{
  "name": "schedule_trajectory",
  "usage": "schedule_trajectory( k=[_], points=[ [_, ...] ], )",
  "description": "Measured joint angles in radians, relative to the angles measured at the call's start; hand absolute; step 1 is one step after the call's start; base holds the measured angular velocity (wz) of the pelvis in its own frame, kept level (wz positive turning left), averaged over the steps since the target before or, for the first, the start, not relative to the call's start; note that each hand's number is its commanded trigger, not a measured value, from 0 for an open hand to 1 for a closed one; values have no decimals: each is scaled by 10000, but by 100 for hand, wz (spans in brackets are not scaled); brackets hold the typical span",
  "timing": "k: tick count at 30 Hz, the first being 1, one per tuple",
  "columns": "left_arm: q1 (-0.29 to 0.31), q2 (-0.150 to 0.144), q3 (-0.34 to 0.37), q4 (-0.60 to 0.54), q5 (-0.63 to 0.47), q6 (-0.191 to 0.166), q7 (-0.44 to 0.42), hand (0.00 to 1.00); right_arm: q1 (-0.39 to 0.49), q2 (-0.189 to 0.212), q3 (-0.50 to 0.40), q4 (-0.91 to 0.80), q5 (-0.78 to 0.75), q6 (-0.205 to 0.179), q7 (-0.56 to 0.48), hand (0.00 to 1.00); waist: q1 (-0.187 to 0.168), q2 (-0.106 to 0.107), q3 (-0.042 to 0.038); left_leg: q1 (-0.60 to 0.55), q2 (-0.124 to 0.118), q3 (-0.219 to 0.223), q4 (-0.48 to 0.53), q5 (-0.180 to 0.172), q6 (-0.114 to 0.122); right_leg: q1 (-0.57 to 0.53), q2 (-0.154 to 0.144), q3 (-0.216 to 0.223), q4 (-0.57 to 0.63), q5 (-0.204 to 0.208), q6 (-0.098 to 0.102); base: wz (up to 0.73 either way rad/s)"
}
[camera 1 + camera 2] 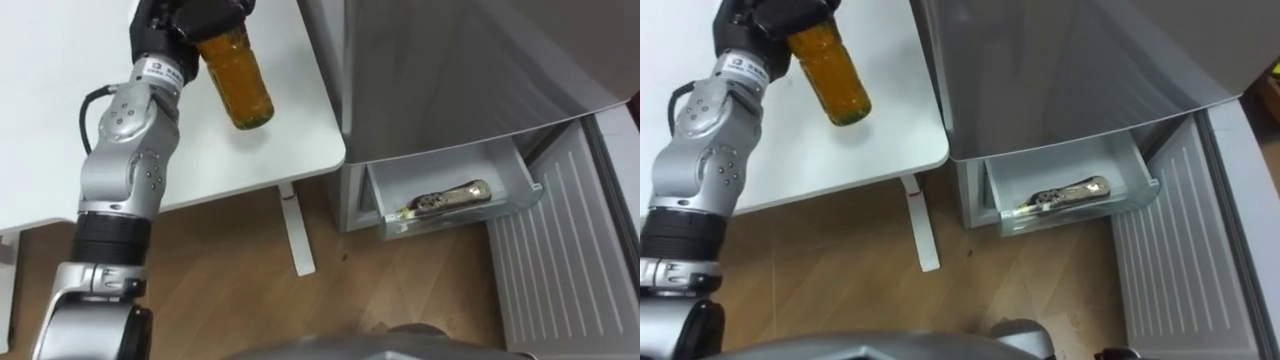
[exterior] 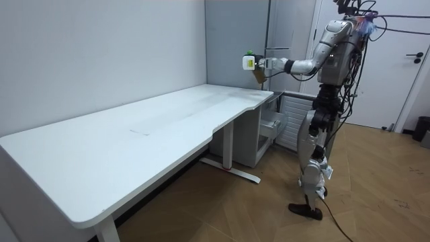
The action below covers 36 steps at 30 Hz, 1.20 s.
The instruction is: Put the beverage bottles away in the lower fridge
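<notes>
- Holding an orange-filled bottle [image 1: 237, 80] is the left hand [image 1: 175, 25], at the upper left of the left eye view. Its dark fingers [image 1: 215, 15] are curled round the bottle's upper part.
- The frame's top edge cuts off the hand, and the bottle's cap sticks out above the hand, beyond that edge. The free end of the bottle slants toward the lower right.
- In the room view the bottle hangs in the air, clear of the worktop [image 1: 60, 100], above the worktop's end next to the fridge [image 1: 450, 70].
- The fridge fills the upper right of the left eye view and its top is cut off.
- Its lower drawer [image 1: 527, 178] stands pulled out at centre right. A second bottle [image 1: 452, 198] lies on its side inside; its contents and cap are hard to make out through the clear front wall.
- The fridge door [image 1: 560, 250] stands open at the lower right, with its ribbed inner face showing.
- The worktop's rounded corner lies just beside the fridge wall, with a narrow gap between them.
- The worktop leg [image 1: 298, 235] stands on the wood floor [image 1: 230, 290] at lower centre, near the left of the drawer.
- Bare floor lies in front of the drawer. The robot stands there, with the fridge at the room view's centre.
</notes>
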<state>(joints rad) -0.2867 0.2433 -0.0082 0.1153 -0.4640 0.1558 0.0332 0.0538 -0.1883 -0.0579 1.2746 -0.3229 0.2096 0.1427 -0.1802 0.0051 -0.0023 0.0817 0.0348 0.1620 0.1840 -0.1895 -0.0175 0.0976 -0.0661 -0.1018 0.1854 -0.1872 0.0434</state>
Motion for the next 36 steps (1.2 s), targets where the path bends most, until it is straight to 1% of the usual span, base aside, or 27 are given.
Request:
schedule_trajectory(
  k=[2,3,4,5,6,8,9,10,11,12,15,18,21,22,23,24,25,26,27,30,32,33,36],
  points=[
    [204,-138,-47,-322,555,0,-20,100,-11,1,179,0,40,-31,23,0,150,37,14,-11,6,1,13,-1,-1,9,7,6,-4,1,-2,0],
    [318,-345,-55,-537,953,0,-21,100,-18,7,207,12,70,-29,41,0,258,47,17,-29,0,-1,8,0,0,8,5,-1,-16,1,-2,3],
    [406,-431,-57,-683,1095,0,-24,100,-39,15,252,19,94,-9,52,0,296,47,17,-36,-2,-11,-1,0,1,9,3,-16,-22,1,-2,3],
    [614,-528,-76,-978,1278,0,-64,100,-75,22,307,14,170,-14,91,0,401,46,17,-40,-2,-15,-7,1,2,7,5,-21,-33,0,-2,0],
    [718,-544,-95,-1123,1324,1,-98,100,-98,17,338,12,226,-15,117,0,459,46,17,-40,-2,-16,-7,1,1,8,7,-18,-35,0,-2,0],
    [1171,-561,-109,-1734,1548,9,-314,100,-290,22,363,11,595,-34,128,0,553,17,26,-78,-7,-88,35,4,1,11,5,-73,-41,0,-3,7],
    [1243,-562,-108,-1858,1588,10,-372,100,-338,26,374,10,753,-53,123,0,570,-1,31,-102,-10,-120,58,4,1,11,2,-105,-46,0,-3,16],
    [1286,-571,-160,-2006,1637,10,-465,100,-345,27,537,5,879,-70,107,0,708,-32,31,-162,-18,-204,98,4,1,12,-7,-189,-57,0,-3,19],
    [1358,-573,-226,-2180,1639,9,-467,100,-329,26,661,2,885,-63,69,0,823,-67,48,-197,-23,-276,129,4,1,27,-15,-266,-71,1,-3,18],
    [1453,-573,-240,-2297,1641,10,-459,100,-331,29,669,-19,884,-67,30,0,863,-77,44,-207,-25,-291,130,4,1,36,-16,-287,-90,1,-3,13],
    [1846,-592,-334,-2858,1640,11,-447,100,-335,75,942,-40,915,-127,-277,0,1090,-141,53,-251,-48,-388,139,4,1,94,-32,-393,-172,0,-3,11],
    [1890,-674,-376,-2936,1613,10,-454,100,-367,90,1264,-39,911,-247,-393,0,1300,-165,52,-284,-56,-449,147,4,1,107,-39,-463,-179,0,-3,6],
    [2050,-707,-516,-2946,1577,0,-452,100,-401,74,1546,-56,906,-346,-385,0,1360,-207,62,-350,-69,-582,180,5,1,147,-58,-658,-185,-3,1,14],
    [2104,-721,-578,-2946,1577,-20,-451,100,-459,76,1577,-56,889,-346,-373,0,1370,-216,68,-367,-69,-590,194,5,1,133,-58,-663,-185,-4,0,6],
    [2302,-747,-749,-2946,1564,-41,-451,100,-557,48,1673,-59,866,-371,-345,0,1409,-228,72,-378,-73,-589,201,5,1,124,-60,-660,-192,-4,0,0],
    [2537,-747,-955,-2945,1503,-41,-506,100,-578,12,1746,-122,877,-474,-341,0,1479,-245,75,-392,-81,-590,208,5,1,117,-69,-663,-195,-11,3,0],
    [2664,-743,-1064,-2945,1505,-42,-548,100,-577,8,1746,-209,876,-493,-339,0,1499,-257,74,-413,-87,-602,211,5,1,96,-71,-668,-198,-16,1,3],
    [2921,-739,-1238,-2908,1507,-46,-662,100,-581,11,1779,-431,880,-511,-337,0,1526,-283,84,-454,-94,-638,221,7,3,72,-72,-697,-212,-16,1,5],
    [3240,-762,-1357,-2847,1491,-46,-790,100,-573,10,1940,-651,875,-531,-337,0,1568,-322,102,-449,-96,-659,227,7,3,75,-72,-708,-198,-16,1,5],
    [3803,-852,-1530,-2537,1486,-46,-965,100,-591,2,2074,-1036,788,-616,-303,0,1702,-415,131,-445,-95,-681,227,7,3,77,-70,-721,-177,-15,-1,1],
    [3890,-834,-1682,-2179,1410,-46,-1028,100,-621,-42,2446,-1096,799,-676,-305,0,1765,-433,133,-443,-102,-725,232,7,3,115,-76,-784,-170,-13,-2,6],
    [3961,-728,-1837,-2030,1387,-46,-1050,100,-623,-51,2680,-1172,798,-675,-310,0,1850,-435,134,-431,-101,-734,233,7,3,132,-76,-804,-169,-13,-3,7],
    [4030,-707,-2042,-1733,1406,-46,-1217,100,-627,-80,2928,-1540,570,-655,-269,0,1926,-431,136,-471,-102,-798,259,7,3,136,-88,-936,-153,-14,-2,8]
  ],
)
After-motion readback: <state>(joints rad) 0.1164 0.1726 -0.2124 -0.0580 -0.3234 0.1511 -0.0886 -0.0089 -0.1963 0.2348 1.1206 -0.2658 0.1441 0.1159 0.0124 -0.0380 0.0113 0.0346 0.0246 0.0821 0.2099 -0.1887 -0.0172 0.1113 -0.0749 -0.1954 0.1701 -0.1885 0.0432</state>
